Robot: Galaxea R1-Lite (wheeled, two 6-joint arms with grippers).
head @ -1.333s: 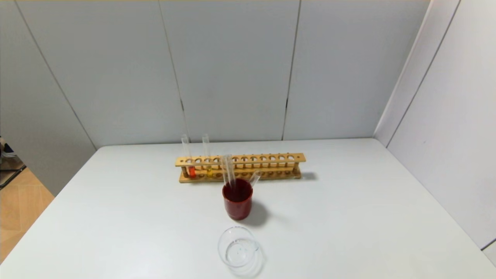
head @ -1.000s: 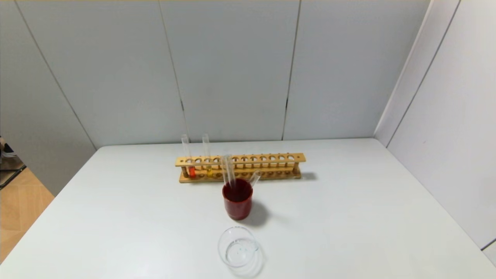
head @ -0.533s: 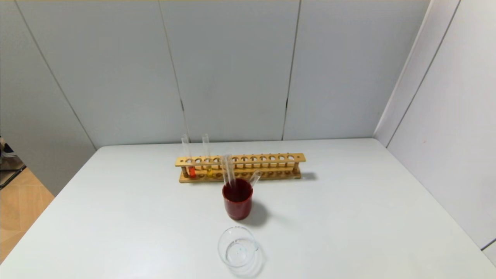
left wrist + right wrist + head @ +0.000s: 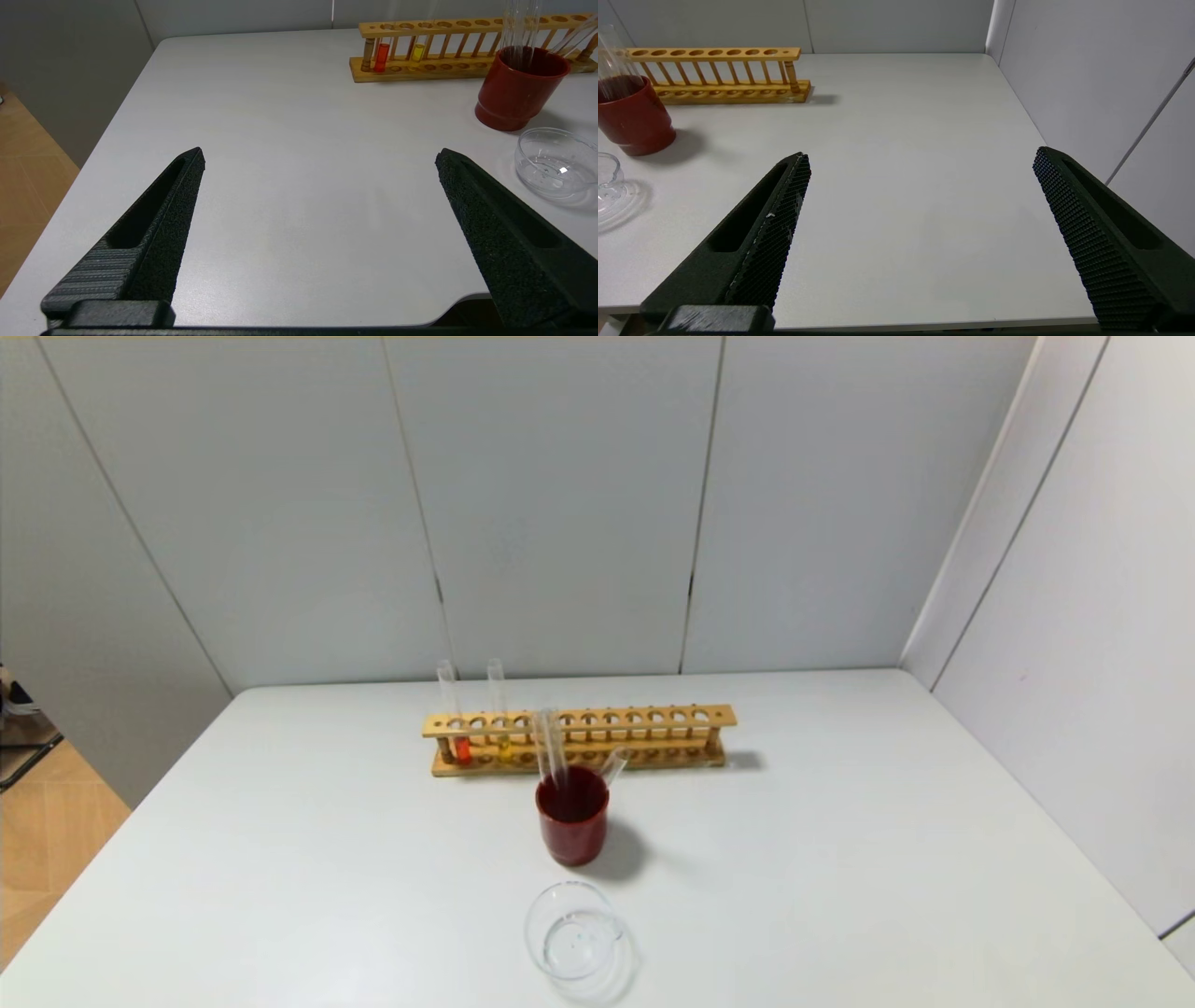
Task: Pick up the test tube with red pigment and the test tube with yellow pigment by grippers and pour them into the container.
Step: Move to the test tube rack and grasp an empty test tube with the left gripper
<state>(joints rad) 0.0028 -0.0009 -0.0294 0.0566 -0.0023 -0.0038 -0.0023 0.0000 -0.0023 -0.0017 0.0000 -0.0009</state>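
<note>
The test tube with red pigment (image 4: 461, 748) (image 4: 381, 57) stands upright at the left end of a wooden rack (image 4: 653, 719). Just right of it in the rack stands the test tube with yellow pigment (image 4: 504, 747) (image 4: 417, 52). The container (image 4: 572, 931) (image 4: 555, 162), a clear glass dish, sits near the table's front edge. My left gripper (image 4: 320, 161) hangs open over the front left of the table, holding nothing. My right gripper (image 4: 920, 161) hangs open over the front right, also holding nothing. Neither gripper shows in the head view.
A dark red cup (image 4: 572, 824) (image 4: 516, 91) (image 4: 633, 116) with several colourless tubes stands between rack and dish. The white table (image 4: 840, 859) is bounded by grey walls behind and a wall (image 4: 1087, 84) on the right; its left edge drops to the floor.
</note>
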